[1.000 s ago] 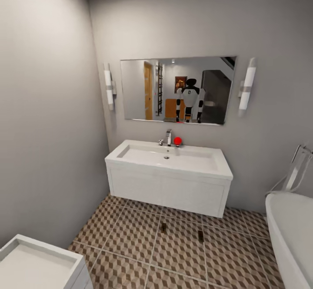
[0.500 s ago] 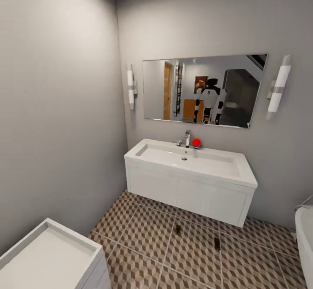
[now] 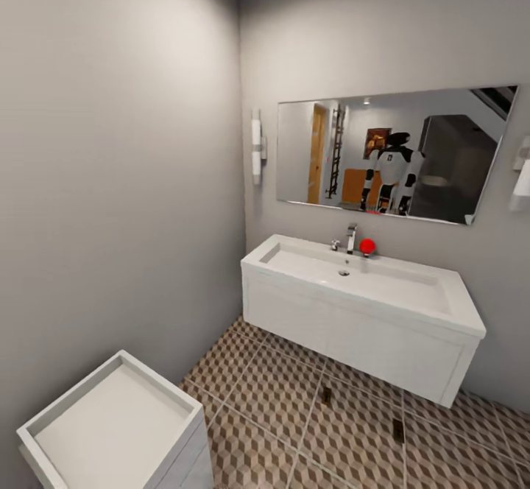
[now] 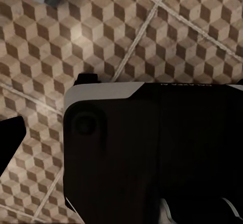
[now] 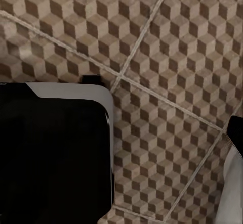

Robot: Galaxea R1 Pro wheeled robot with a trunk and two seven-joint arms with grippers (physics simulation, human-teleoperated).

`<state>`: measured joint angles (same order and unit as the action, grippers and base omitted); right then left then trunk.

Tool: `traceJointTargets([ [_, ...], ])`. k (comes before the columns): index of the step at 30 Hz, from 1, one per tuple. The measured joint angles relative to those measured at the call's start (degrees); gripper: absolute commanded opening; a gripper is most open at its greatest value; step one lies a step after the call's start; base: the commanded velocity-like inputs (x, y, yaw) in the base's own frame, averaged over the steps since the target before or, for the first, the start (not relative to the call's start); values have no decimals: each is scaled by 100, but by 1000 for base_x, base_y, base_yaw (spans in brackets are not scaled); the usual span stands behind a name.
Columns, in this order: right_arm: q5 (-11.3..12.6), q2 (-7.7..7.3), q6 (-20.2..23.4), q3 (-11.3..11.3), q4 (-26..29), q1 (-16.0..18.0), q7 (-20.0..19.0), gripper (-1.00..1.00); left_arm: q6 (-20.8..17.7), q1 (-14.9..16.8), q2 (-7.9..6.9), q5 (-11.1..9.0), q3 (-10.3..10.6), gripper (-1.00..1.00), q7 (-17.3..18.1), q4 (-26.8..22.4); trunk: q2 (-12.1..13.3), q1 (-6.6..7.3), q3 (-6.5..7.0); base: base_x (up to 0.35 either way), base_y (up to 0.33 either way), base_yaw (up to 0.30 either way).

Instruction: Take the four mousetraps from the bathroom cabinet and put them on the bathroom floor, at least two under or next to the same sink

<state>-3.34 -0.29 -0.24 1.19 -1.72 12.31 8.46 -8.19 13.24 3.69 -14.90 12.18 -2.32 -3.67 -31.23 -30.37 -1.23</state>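
Two mousetraps [image 3: 324, 395] lie on the bathroom floor [image 3: 280, 400] just in front of the sink [image 3: 368, 283], one near its middle and the other [image 3: 398, 430] a little further out toward its right end, both on the same cube-patterned tiles. That looks like half the job, with the sink condition probably met. Two traps would be left to fetch from the cabinet, which I can make out as an orange shape in the mirror [image 3: 390, 154]. Whether either gripper is spread or pressed together, I cannot tell.
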Motion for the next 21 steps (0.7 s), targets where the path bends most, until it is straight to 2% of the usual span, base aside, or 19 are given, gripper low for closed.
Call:
traceJointTargets([
  [21, -20, -35, -7, 0, 0, 0, 0, 100, -78, 0, 12, 8, 0, 100, -30, 26, 0, 0, 0, 0, 0, 290],
])
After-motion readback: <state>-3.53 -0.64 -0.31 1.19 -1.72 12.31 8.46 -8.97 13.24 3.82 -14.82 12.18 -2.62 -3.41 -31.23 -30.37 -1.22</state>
